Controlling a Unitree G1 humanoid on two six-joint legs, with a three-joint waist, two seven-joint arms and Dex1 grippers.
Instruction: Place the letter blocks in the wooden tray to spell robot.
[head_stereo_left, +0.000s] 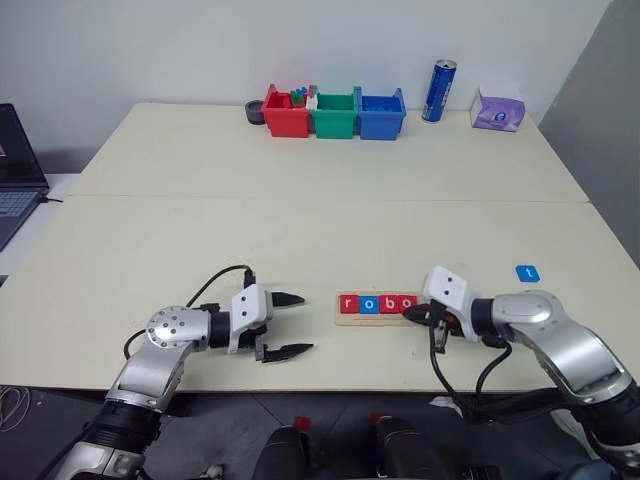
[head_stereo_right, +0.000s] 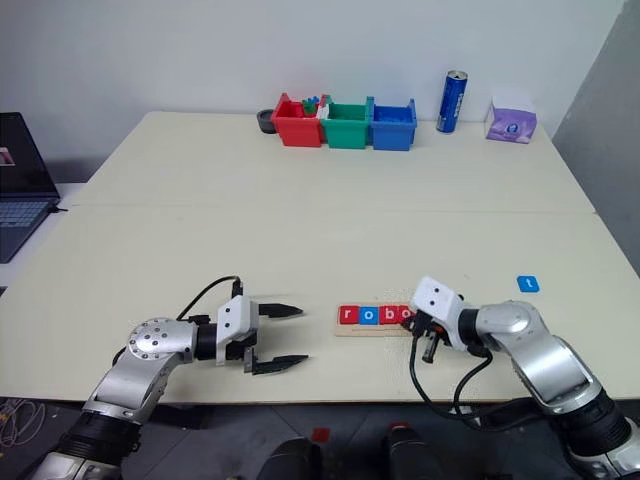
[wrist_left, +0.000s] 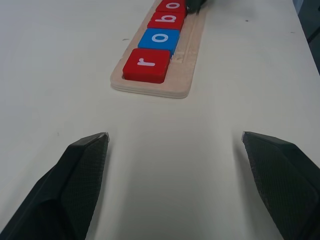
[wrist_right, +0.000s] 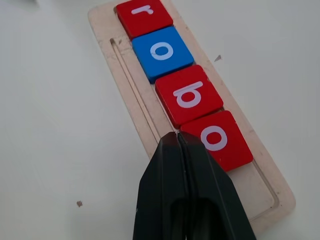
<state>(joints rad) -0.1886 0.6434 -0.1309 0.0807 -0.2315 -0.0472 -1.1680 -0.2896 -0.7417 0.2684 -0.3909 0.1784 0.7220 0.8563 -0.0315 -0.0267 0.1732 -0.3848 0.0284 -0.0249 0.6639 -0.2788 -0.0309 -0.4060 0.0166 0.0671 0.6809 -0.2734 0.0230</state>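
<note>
Already four letter blocks (wrist_right: 189, 95) are seated in the wooden tray (head_stereo_left: 376, 318) at lower centre, spelling "robo". The right hand (wrist_right: 178, 142), fingers pressed together and empty, is set against the last "o" (probably to nudge it flush). The left hand (head_stereo_left: 285, 325) is held wide open and empty beside the tray. The blue "t" block (head_stereo_left: 527, 273) lies apart at right, unobstructed; plastic bins (head_stereo_left: 333, 113) and a can (head_stereo_left: 438, 90) stand at the worktop's (head_stereo_left: 300, 220) top edge.

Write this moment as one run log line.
wooden tray: r, o, b, o | t block: on table | right gripper: shut over tray | left gripper: open
</note>
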